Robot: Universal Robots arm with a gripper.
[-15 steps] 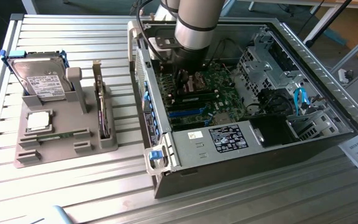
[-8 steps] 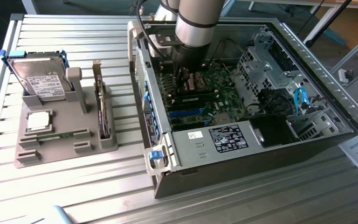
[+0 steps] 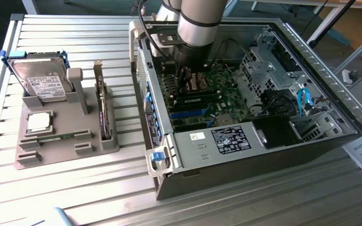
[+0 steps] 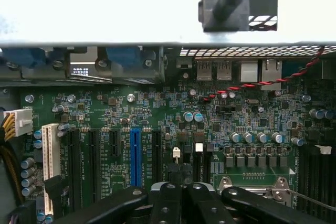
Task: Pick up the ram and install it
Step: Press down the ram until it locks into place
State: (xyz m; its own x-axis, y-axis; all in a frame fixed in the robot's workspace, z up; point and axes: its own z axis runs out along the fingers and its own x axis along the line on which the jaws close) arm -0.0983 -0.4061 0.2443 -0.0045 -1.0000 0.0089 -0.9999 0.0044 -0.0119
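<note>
Ram [image 3: 55, 137] on grey holder [image 3: 105, 143], well apart from fingers [image 4: 167, 203]

- The exterior view looks down from high up, at a slant, taking in the slatted table [image 3: 74, 188], a grey parts stand [image 3: 61, 136] and the open computer case [image 3: 244, 155].
- The wrist view sits close inside the case, facing the motherboard [image 4: 157, 114].
- Both views share the motherboard [image 3: 218, 101].
</note>
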